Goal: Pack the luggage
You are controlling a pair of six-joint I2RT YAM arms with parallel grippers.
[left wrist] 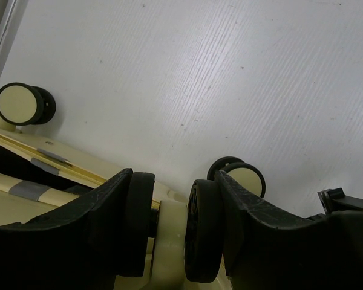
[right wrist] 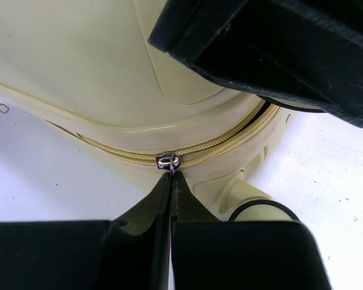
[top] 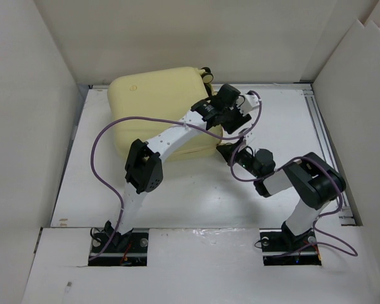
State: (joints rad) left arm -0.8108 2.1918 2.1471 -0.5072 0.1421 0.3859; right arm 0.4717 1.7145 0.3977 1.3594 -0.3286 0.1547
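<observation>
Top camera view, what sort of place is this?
Probably a robot lab cell: white panel walls box in a white table, a left arm and right arm are bolted at its near edge, and a yellow suitcase lies there.

A white table (top: pixel 196 202) sits boxed in by plain white walls: a left wall (top: pixel 25 126), a back wall (top: pixel 177 38) and a right wall (top: pixel 361 107). A metal rail (top: pixel 324 152) runs along the table's right edge. A white board (top: pixel 202 269) covers the near edge, with a small grey mark (top: pixel 68 286) near its left end. Up close, the table shows fine parallel streaks and a few dark specks.
</observation>
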